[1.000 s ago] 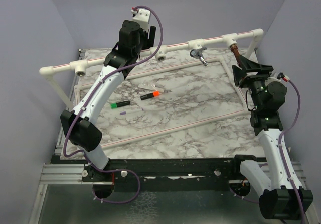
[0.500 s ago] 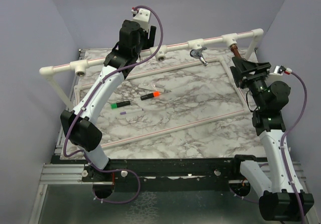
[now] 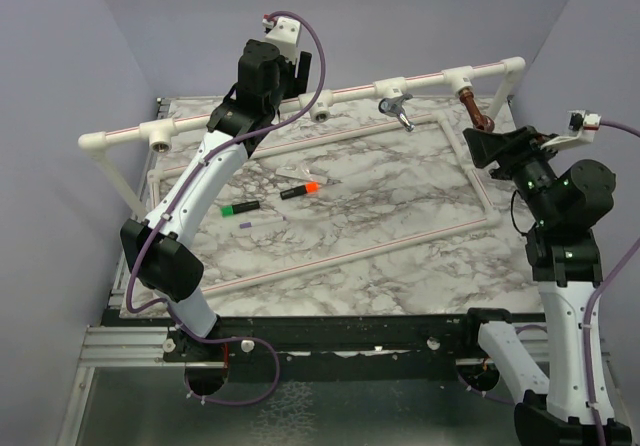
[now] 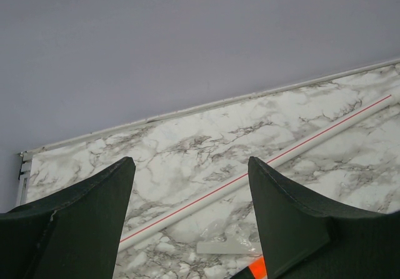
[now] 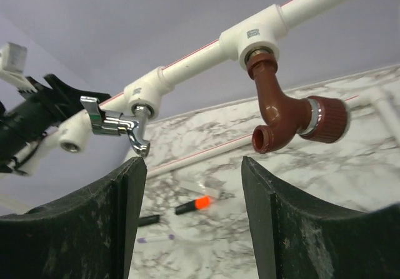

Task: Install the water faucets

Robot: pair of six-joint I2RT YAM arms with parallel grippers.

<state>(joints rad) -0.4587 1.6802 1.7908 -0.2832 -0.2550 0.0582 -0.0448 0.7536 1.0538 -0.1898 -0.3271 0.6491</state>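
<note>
Two water faucets hang from the white pipe rail (image 3: 350, 93). The copper-coloured faucet (image 3: 474, 109) (image 5: 289, 113) sits in the right tee, spout down. The chrome faucet (image 3: 398, 109) (image 5: 122, 126) sits in the tee to its left. My right gripper (image 3: 476, 142) (image 5: 194, 166) is open and empty, just below and in front of the copper-coloured faucet, not touching it. My left gripper (image 3: 301, 69) (image 4: 190, 163) is open and empty, held high over the rail's middle, pointing nearly level at the far wall.
Two tees (image 3: 160, 141) (image 3: 321, 112) on the rail have bare sockets. An orange-capped marker (image 3: 300, 189), a green-capped marker (image 3: 240, 208), a thin purple pen (image 3: 262, 223) and a clear wrapper (image 3: 300, 173) lie mid-table. Thin white pipes (image 3: 330, 256) lie flat on the marble. Walls close in on three sides.
My right gripper has drawn back from the copper-coloured faucet, its wrist swinging out to the right, and its jaws have widened slightly. The left arm has not moved.
</note>
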